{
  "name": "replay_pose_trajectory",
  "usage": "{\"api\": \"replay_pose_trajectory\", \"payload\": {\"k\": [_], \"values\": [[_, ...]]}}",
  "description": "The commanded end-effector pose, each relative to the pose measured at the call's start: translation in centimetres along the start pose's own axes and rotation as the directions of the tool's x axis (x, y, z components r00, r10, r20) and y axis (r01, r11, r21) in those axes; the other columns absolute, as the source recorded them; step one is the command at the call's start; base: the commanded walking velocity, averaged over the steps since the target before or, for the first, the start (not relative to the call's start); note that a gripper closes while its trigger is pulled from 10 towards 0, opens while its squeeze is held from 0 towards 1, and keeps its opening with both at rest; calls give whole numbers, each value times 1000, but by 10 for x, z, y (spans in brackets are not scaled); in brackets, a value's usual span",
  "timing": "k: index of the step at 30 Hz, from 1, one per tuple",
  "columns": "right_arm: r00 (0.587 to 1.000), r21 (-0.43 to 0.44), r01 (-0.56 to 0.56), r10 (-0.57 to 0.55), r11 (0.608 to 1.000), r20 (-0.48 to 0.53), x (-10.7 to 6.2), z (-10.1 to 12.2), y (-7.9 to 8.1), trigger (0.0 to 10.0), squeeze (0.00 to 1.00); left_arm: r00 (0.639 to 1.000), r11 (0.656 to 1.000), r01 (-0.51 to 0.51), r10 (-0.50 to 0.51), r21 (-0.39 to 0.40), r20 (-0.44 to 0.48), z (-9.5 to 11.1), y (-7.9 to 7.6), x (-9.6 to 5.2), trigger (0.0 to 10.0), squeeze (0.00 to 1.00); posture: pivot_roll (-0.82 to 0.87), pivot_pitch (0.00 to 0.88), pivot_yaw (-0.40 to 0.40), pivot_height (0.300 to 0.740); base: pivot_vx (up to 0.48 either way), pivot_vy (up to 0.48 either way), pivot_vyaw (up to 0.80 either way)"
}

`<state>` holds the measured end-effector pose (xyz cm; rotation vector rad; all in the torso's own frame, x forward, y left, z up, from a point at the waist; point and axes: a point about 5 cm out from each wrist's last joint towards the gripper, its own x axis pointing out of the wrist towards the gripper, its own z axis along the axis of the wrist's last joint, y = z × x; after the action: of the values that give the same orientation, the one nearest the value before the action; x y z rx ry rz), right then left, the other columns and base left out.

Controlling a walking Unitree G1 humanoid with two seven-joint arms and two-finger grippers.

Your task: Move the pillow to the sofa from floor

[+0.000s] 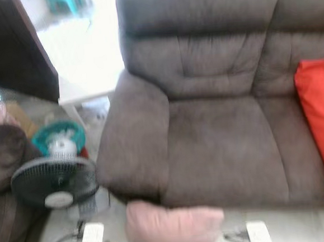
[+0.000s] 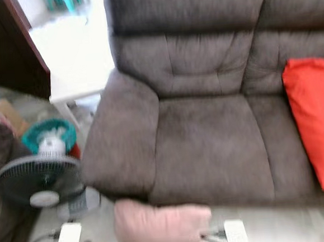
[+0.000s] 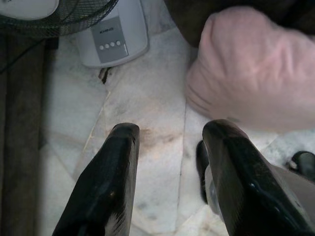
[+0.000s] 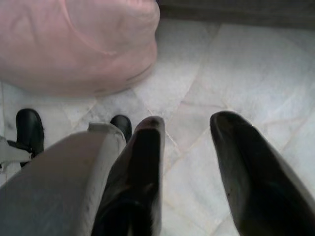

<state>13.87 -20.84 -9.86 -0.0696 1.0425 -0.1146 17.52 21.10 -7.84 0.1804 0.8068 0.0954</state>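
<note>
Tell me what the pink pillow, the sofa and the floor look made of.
Pink pillow: soft matte cloth, likely stuffed; it creases and bulges.
Sofa: brown suede-like or microfibre fabric, with a dull nap and stitched seams.
Floor: pale veined stone or marble-look tile, slightly glossy, with joint lines.

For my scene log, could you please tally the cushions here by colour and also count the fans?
Pink pillow, on the floor in front of the sofa: 1
Red cushion, on the sofa seat: 1
Black fan, on the floor beside the sofa arm: 1
Total: 3
</note>
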Motion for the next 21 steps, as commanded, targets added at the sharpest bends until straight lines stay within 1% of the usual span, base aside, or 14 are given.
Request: {"api": "replay_pose_trajectory", "payload": {"k": [1,3,5,6,11,13,16,17,19,20,21], "values": [[1000,11,-7,7,1000,-5,-1,-3,2,10000,0,999,1000,-16,16,9,-32,-13,4,-5,10000,0,152,91,-16,740,0,0,0],[1000,15,-7,7,1000,1,-1,-3,2,10000,0,999,1000,-22,23,9,-25,-12,4,-5,10000,0,152,91,-16,740,0,0,0],[1000,35,-4,3,999,30,-1,-1,2,10000,0,999,999,-43,43,6,1,-11,5,-5,10000,0,154,90,-16,740,0,0,0],[998,77,-3,-2,997,69,-2,1,2,10000,0,997,998,-65,65,-6,31,-9,6,-6,10000,0,155,90,-15,740,0,0,0],[986,169,-18,-11,985,166,-3,7,3,10000,0,988,994,-106,108,-22,115,-3,8,-8,10000,0,151,89,-13,740,0,0,0],[967,204,-43,-10,978,253,-6,14,3,10000,0,972,990,-135,142,-49,188,2,10,-10,10000,0,146,83,-11,740,0,0,0],[954,196,-56,-6,979,299,-7,18,4,10000,0,961,989,-142,148,-44,234,6,10,-12,10000,0,141,78,-9,740,0,0,0],[954,196,-56,-6,979,299,-7,18,4,10000,0,961,989,-142,148,-44,234,6,10,-12,10000,0,141,78,-9,740,0,0,0],[928,195,-77,-2,978,374,-10,23,4,10000,0,940,990,-137,136,-19,314,12,10,-14,10000,0,141,71,-10,740,0,0,0],[925,197,-78,-3,977,380,-10,24,4,10000,0,938,990,-137,135,-17,320,13,10,-14,10000,0,141,68,-10,740,0,0,0],[919,211,-86,-4,974,394,-11,25,4,10000,0,859,989,-146,144,-35,491,70,15,-5,10000,0,140,66,-10,740,0,0,0]]}}
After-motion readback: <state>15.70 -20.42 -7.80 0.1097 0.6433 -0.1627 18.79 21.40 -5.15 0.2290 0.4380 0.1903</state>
